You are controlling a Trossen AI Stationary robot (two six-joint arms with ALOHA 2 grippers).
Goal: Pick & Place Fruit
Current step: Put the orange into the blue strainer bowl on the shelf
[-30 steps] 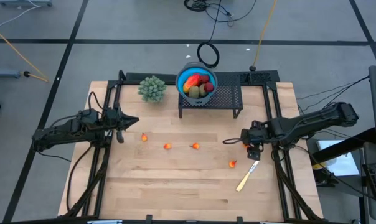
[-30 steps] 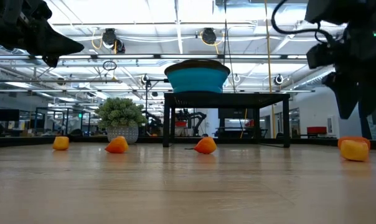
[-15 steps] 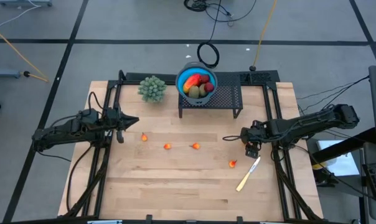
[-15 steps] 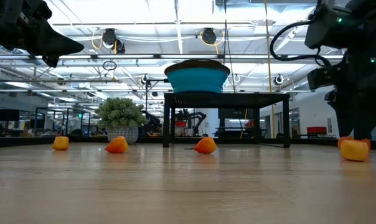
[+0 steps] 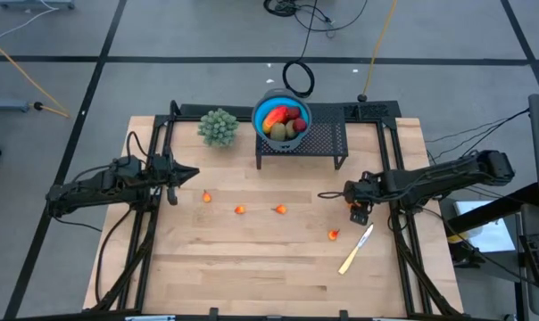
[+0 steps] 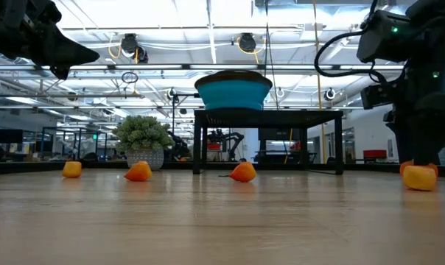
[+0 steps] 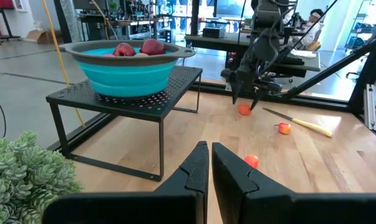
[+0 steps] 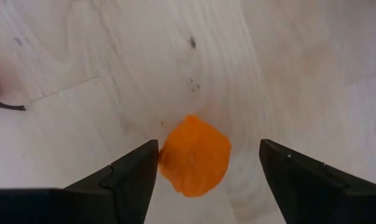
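**Right gripper lowered over orange piece**

Dropped since a second ago, and shifted a touch toward the stand: right gripper [image 5: 358, 210], now low over the table [image 5: 252, 267] near its right side.

From above: four more orange bits on the wood, one [image 5: 333, 234] just beside the knife [image 5: 355, 249]; bowl [image 5: 263, 106] of larger fruit up on the black stand [image 5: 327, 143]; left gripper [image 5: 174, 186] parked near the left edge.

At table height: right gripper [image 6: 418, 158] down at an orange piece [image 6: 420, 177]; plant [image 6: 142, 137] behind.

Left wrist: own fingers [image 7: 198, 168] pressed together, holding nothing.

Right wrist: fingers [image 8: 131, 174] spread wide either side of the orange piece [image 8: 195, 155], one close to it, the other well clear, neither clearly touching.

Risk: off-centre closing, likely nudging the small round piece sideways out of the grip.
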